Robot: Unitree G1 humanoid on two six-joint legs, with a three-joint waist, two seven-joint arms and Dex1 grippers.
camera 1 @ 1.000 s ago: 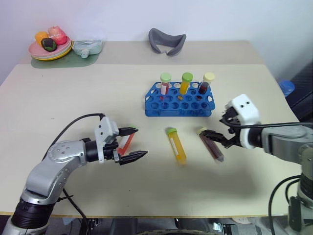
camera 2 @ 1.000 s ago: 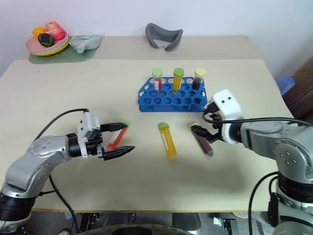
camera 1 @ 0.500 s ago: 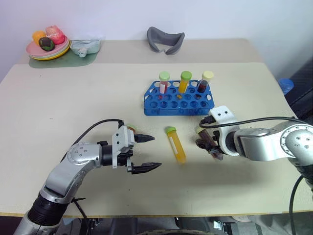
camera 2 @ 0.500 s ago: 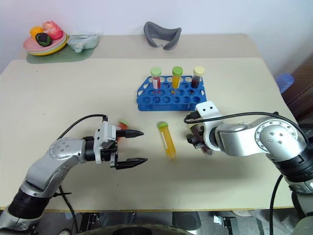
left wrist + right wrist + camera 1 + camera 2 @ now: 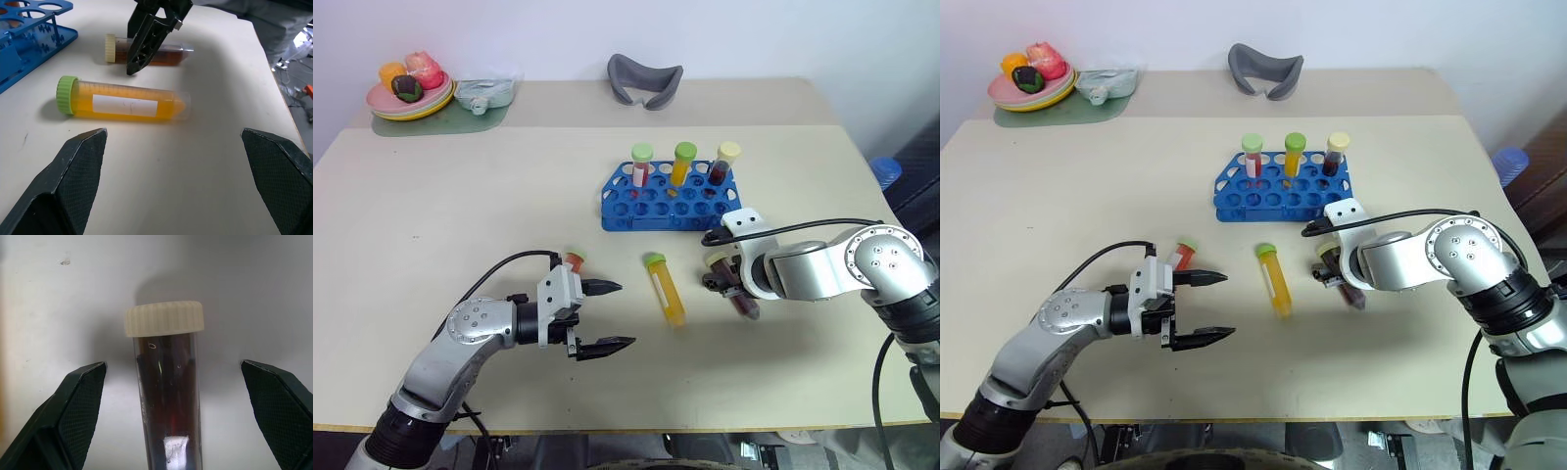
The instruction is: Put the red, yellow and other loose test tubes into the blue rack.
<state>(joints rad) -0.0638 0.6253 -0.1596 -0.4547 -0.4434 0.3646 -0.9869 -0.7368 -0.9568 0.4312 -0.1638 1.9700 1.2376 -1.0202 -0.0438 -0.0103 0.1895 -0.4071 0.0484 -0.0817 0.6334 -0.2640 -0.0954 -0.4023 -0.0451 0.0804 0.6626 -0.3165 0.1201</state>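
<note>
- Both sets of jaws stand released, holding nothing. The right gripper [image 5: 173,421] straddles the dark maroon tube [image 5: 166,396], which lies flat on the bench [image 5: 460,215] just in front of the blue rack [image 5: 672,196], pale cap towards the rack.
- Risk, as a judgement: if the right jaws clench off-centre, the round tube could roll or squirt out sideways, towards the yellow tube [image 5: 666,291] lying near it.
- The left gripper [image 5: 171,147] hovers in front of the rack and well to its left, its jaws wide and pointing at the yellow tube.
- The red tube [image 5: 573,261] lies just behind the left gripper, partly hidden by it. A sweep of that arm might knock it away.
- Both arms aim at neighbouring tubes in front of the rack, so their fingers could collide.
- Three capped tubes [image 5: 684,164] already stand in the rack's back row. A tilted insertion might jam on a hole's edge or bump them.
</note>
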